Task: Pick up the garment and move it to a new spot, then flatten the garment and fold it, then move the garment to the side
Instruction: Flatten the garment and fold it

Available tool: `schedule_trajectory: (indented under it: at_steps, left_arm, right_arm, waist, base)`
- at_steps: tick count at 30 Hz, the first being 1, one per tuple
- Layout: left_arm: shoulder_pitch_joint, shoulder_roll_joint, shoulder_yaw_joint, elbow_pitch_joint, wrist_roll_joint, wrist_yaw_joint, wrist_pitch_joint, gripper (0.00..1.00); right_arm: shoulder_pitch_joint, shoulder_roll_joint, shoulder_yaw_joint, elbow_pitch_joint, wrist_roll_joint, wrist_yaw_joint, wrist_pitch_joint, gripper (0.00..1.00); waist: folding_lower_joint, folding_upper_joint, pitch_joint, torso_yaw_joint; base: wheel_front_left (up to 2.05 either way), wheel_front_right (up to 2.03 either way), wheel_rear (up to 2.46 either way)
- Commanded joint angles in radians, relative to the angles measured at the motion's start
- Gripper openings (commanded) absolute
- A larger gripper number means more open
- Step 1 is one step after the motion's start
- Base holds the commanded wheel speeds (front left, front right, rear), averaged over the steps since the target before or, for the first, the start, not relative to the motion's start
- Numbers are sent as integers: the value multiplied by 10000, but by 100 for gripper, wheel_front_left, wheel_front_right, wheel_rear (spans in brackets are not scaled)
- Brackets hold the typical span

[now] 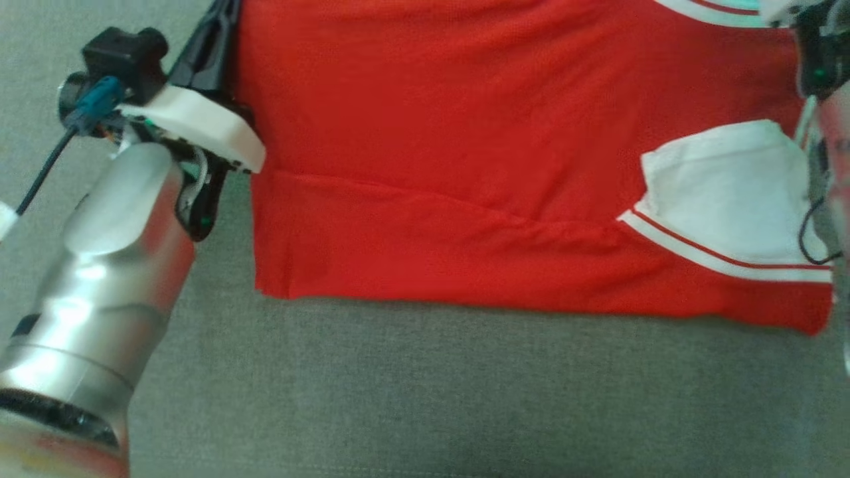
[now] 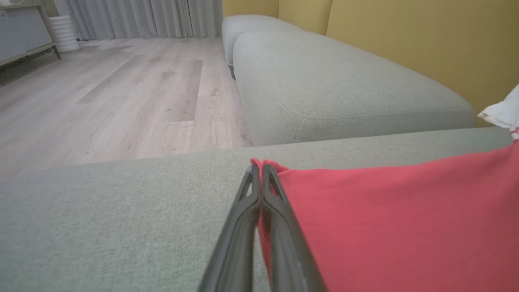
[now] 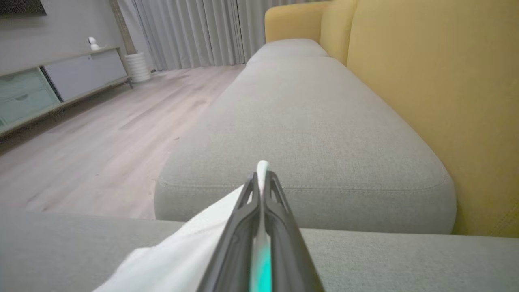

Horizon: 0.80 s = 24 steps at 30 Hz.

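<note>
**Desk:** Where is the garment?

**Photographer:** The red garment (image 1: 465, 199) lies spread on the grey seat (image 1: 425, 398). A fold creases its near half, and white-trimmed cloth is turned up at its right end.

**Desk:** And the grippers?

**Photographer:** The left gripper (image 2: 260, 167) has its fingers pressed together on the garment's red corner, at the left edge. The right gripper (image 3: 262, 172) is pinched tight on a white flap of the garment. Cloth pokes out past its tips, and a teal strip shows between the fingers.

**Desk:** What surrounds them?

**Photographer:** A second grey cushion (image 2: 344, 89) butts against the seat, and a yellow backrest (image 2: 405, 40) rises along one side of both. On the open side, pale wood floor (image 2: 121, 101) stretches to grey curtains (image 3: 190, 32). A low cabinet (image 3: 61, 81) stands against the wall, with a white ribbed cylinder (image 3: 138, 67) beside it.

**Desk:** Anything in the way?

**Photographer:** The cushion stands just ahead of both sets of fingertips, and the backrest rises close alongside.
</note>
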Motion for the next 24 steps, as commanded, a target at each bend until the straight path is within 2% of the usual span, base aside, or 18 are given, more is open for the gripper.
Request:
schedule_trajectory:
  at_steps: [1,6,8,11,15,20,24]
  left_arm:
    - [117,650,629,-391,234,160,-116,0]
    - [1283,965,1324,-1150,948,338,-119,0]
    - [2242,1089,1721,-1715,1512,305,-120,0]
    - [3264,1198,2078,-2056,2029,239,-120,0]
    - [4442,1162,2840,-2438,2490,265,-121,0]
    - [5552,1078,3604,-2830,3168,263,-121,0]
    - [6139,931,4051,-2966,3686,251,-121,0]
  right_arm:
    - [100,317,42,-426,236,-9,-191,0]
    - [1307,697,326,-1275,1223,-9,-295,0]
    - [2658,869,440,-2281,2425,-9,-304,0]
    - [4248,694,1031,-3330,3387,-9,-306,0]
    - [6190,311,1246,-4631,4484,-9,-307,0]
    - [8053,284,1065,-5573,5177,-9,-307,0]
    - [8843,496,893,-5830,5320,-9,-264,0]
  waist:
    - [0,0,-302,-295]
    - [0,0,-854,-774]
    - [0,0,-1222,-1015]
    - [0,0,-1628,-1268]
    - [0,0,-2093,-1558]
    - [0,0,-2469,-1804]
    - [0,0,-2626,-1910]
  base:
    - [0,0,0]
    - [0,0,0]
    - [0,0,0]
    - [0,0,0]
    - [0,0,0]
    - [0,0,0]
    - [0,0,0]
